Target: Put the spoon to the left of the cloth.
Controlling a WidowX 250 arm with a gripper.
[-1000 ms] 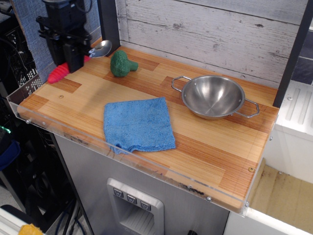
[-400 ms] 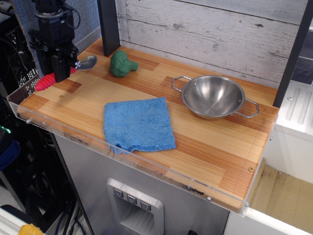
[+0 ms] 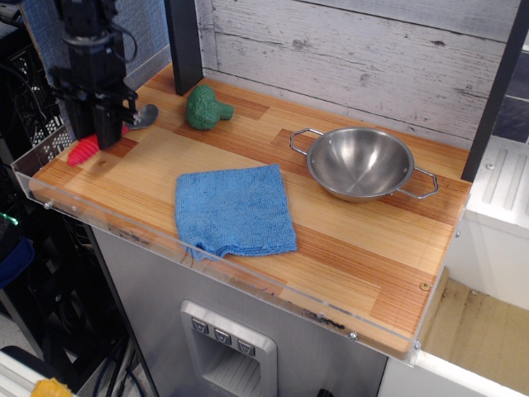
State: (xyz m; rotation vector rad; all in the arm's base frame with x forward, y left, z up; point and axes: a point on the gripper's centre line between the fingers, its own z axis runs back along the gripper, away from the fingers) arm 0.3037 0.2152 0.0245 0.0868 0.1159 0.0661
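The gripper point(image 3: 106, 132) pinches the spoon point(image 3: 132, 120) at the cloth's point(image 3: 234, 210) ten o'clock (nearly placed), release pending.

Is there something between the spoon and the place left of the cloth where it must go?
Nothing visible. The gripper holds the spoon over the counter's far left end, already left of the cloth. The wood below and beside it is bare; the broccoli and bowl lie off to the right.
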